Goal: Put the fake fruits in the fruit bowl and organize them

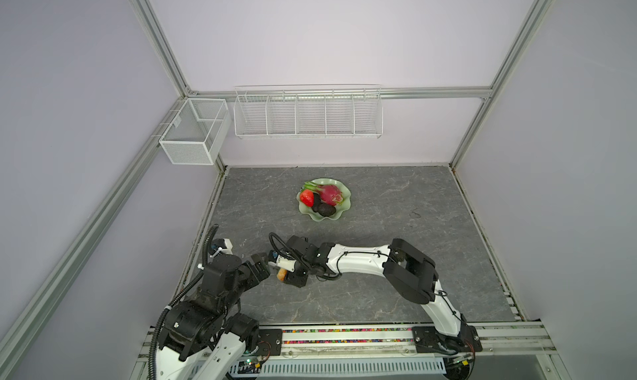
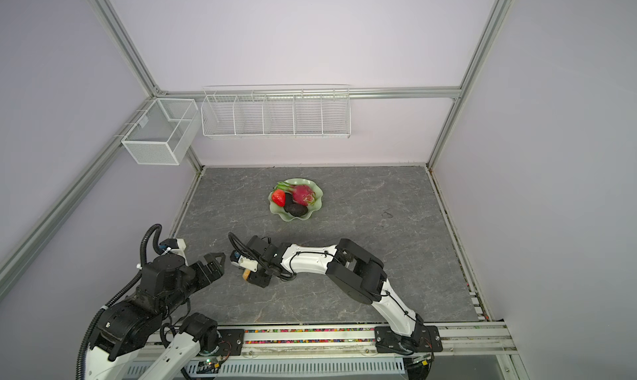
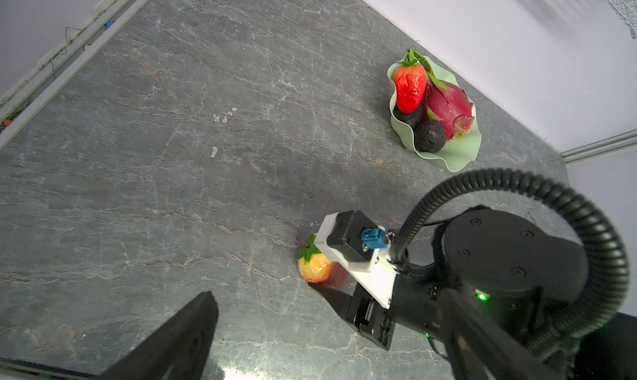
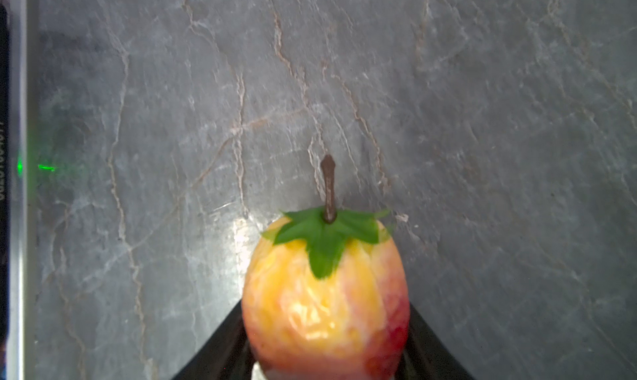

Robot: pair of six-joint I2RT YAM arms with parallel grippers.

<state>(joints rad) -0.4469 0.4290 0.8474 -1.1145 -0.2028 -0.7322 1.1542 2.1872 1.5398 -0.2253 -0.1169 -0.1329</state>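
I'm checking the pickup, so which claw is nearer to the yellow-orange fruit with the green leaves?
Right. The right claw has the yellow-orange fruit between its jaws, gripping it. The left claw is open just beside it, on the robot's left, not touching.

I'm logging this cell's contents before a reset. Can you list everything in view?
fruit bowl: one, pale green, mid-table toward the back
dragon fruit: one, magenta, in the bowl
strawberry: one, red, in the bowl
avocados: two, black, in the bowl
yellow-orange fruit: one, green-leafed, front of table
wire baskets: two, white, on the walls
table: one, grey, under everything
left gripper: one, black, open, front left
right gripper: one, black, shut on the yellow-orange fruit
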